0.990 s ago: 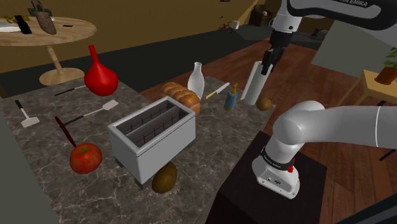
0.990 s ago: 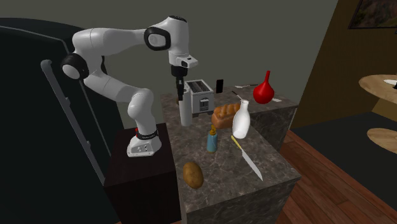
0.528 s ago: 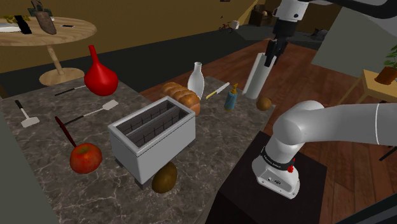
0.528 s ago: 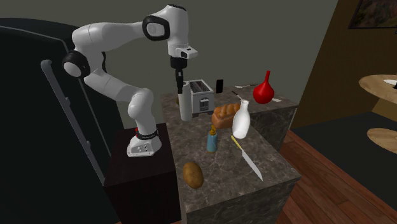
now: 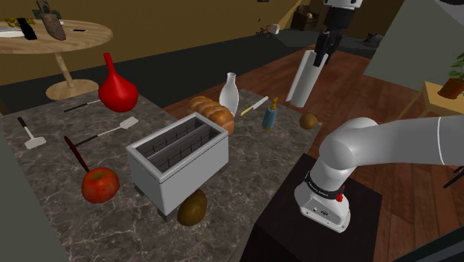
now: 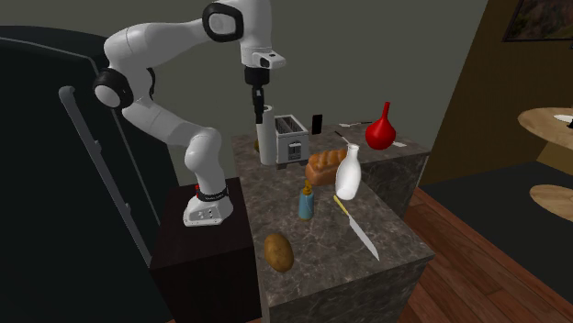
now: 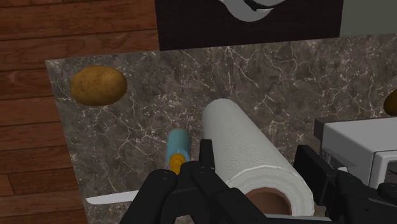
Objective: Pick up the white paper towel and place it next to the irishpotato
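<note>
- Toaster (image 5: 177, 160) = landmark, mid tabletop (image 5: 52, 223); sides below are the shoulder view's.
- Just in front of toaster: brown potato (image 5: 192, 208), one poss. target.
- Right of and beyond toaster: bread loaf (image 5: 212, 113), white bottle (image 5: 230, 93), small blue bottle (image 5: 271, 114). This clutter is prob. why the load rides high.
- Far right of toaster: paper towel roll (image 5: 303, 78), near upright w/ slight tilt, hanging clear above the tabletop. End effector (image 5: 321, 52) is clamped on its top end, a finger each side, so it hangs bottom-down for setting down.
- Furthest right from toaster, below the roll: second potato (image 5: 308, 120) by the tabletop corner. It's the closer one, likely the one meant; can't tell for sure.
</note>
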